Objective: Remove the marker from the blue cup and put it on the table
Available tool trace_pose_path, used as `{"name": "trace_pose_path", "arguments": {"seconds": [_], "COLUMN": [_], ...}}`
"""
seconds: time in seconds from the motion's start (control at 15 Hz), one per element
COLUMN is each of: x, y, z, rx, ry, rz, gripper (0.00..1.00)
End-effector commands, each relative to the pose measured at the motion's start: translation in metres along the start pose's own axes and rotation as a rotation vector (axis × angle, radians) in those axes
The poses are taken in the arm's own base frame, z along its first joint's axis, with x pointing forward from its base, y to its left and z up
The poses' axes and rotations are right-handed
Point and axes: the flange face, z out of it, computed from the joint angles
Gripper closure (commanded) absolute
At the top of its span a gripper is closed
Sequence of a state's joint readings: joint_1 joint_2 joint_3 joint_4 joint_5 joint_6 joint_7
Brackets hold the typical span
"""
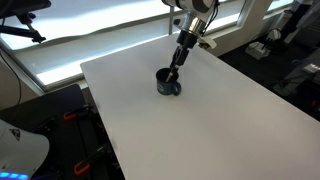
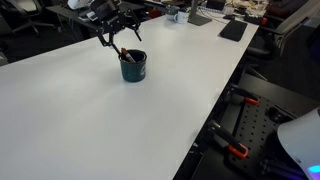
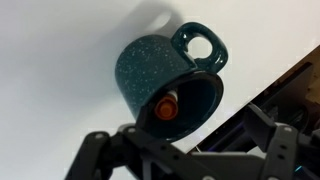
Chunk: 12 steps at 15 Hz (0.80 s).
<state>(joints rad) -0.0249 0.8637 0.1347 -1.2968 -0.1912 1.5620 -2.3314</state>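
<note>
The blue cup [image 1: 168, 82] [image 2: 133, 67] stands upright on the white table [image 1: 200, 130] [image 2: 90, 120], near its far part. The wrist view looks down into the speckled cup [image 3: 150, 70], its handle pointing up in the picture. The marker [image 3: 166, 107] leans inside the cup with its reddish-orange end toward the camera; this end sticks out over the rim in an exterior view [image 2: 124, 52]. My gripper [image 1: 178, 62] [image 2: 120, 42] [image 3: 185, 160] hangs just above the cup. Its fingers are spread open on either side of the marker's top and are not closed on it.
The table edge [image 3: 270, 85] lies close beside the cup, with dark floor beyond. Black equipment and office clutter [image 2: 232, 30] sit at the far end of the table. A bright window band [image 1: 100, 35] runs behind it. Wide bare tabletop lies in front of the cup.
</note>
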Motion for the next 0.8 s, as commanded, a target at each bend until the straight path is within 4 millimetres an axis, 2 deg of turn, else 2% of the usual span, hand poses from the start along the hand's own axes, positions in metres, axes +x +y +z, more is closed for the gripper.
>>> {"name": "trace_pose_path", "arguments": {"seconds": [0.0,0.53,0.73], "x": [-0.0045,-0.0081,-0.009], "y": [-0.0027,-0.0061,-0.0059], "z": [-0.0013,-0.0003,-0.0007], "rx": [-0.022,-0.035,-0.036], "ry": [0.018,0.03,0.025], "rz": [0.008,0.038,0.091], "gripper": [0.35,0.99,0.97]}}
